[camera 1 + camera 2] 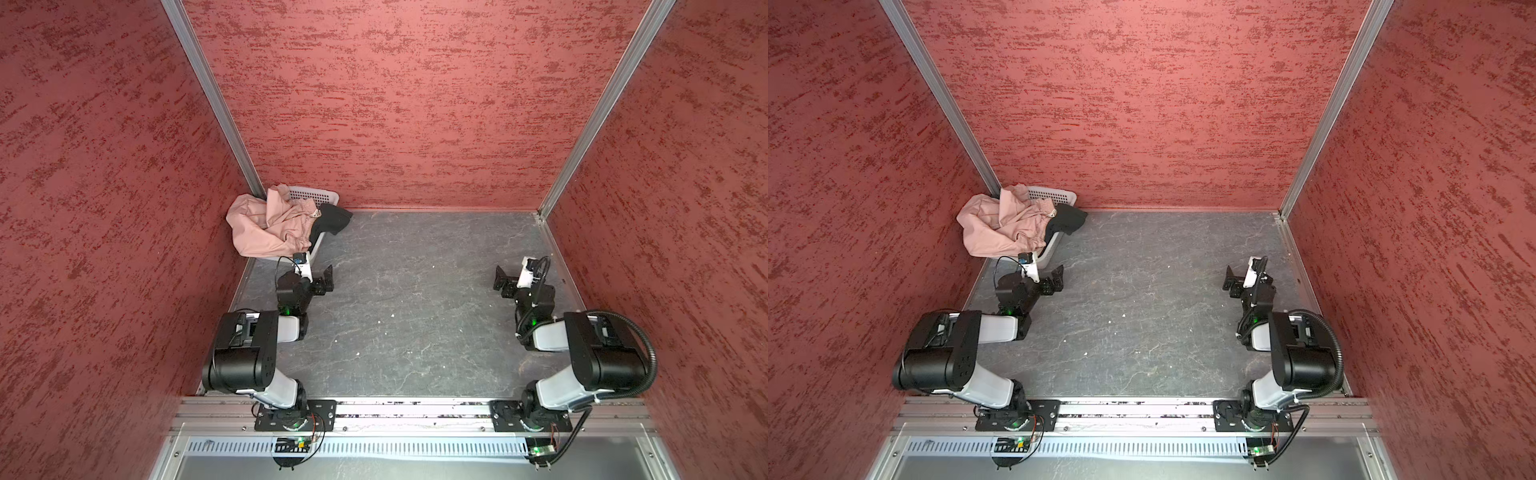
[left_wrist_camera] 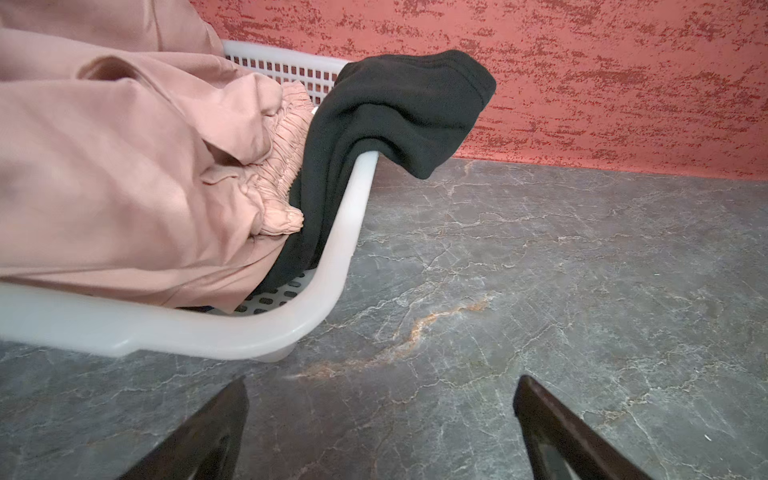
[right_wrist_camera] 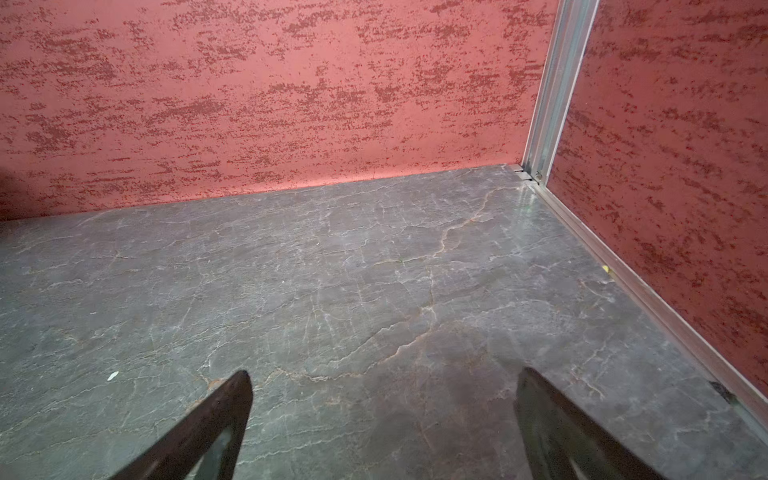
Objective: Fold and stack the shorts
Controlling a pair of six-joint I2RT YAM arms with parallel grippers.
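The dusty pink shorts lie crumpled in a white perforated basket at the back left corner, spilling over its left side. The black shorts hang over the basket's right rim. In the left wrist view the pink shorts and black shorts fill the basket. My left gripper hovers open just in front of the basket, holding nothing. My right gripper is open over bare table on the right.
The grey marbled table is boxed in by red textured walls on three sides, with aluminium posts in the back corners. Both arm bases sit on a metal rail along the front edge.
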